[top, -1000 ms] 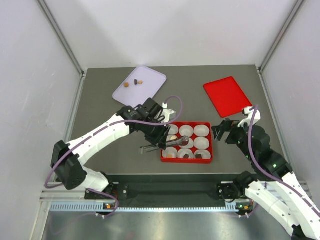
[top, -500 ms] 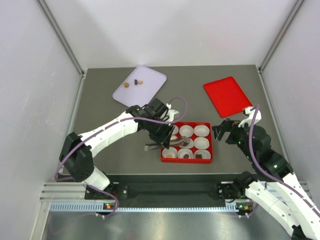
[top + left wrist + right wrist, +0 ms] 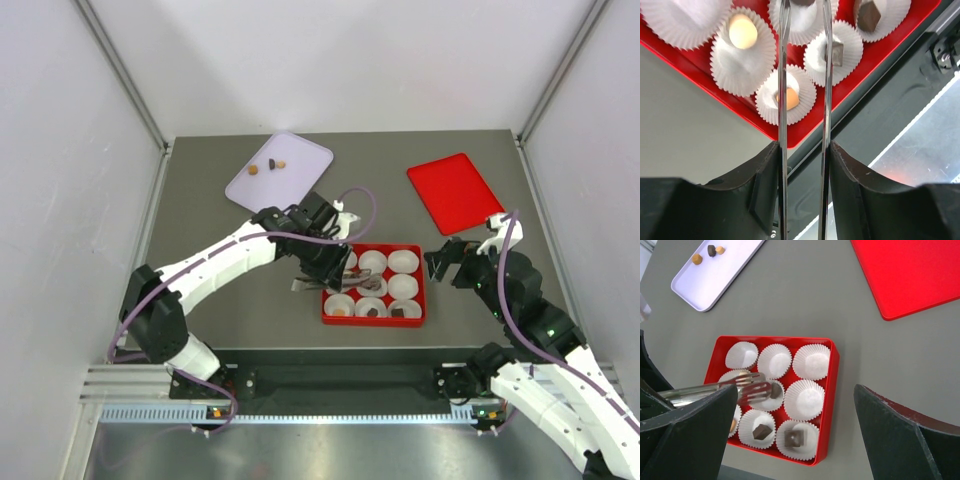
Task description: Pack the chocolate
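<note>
Chocolate (image 3: 760, 431) sits in the near-row cups (image 3: 812, 361) of the red box (image 3: 834, 371), beneath the tongs (image 3: 826, 75) clamped in the left pincer (image 3: 804, 150). The right pincer (image 3: 442, 265) gapes wide beside the box. Farther off, more chocolate lies on the lilac tray (image 3: 300, 180).

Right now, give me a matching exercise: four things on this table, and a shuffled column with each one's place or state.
1 tongs
2 lavender tray
3 red lid
4 right gripper

A open, holding nothing
B carries three loose chocolates
C gripped by left gripper, over red box
D flat on the table, far right

Pairs: 1-C, 2-B, 3-D, 4-A
</note>
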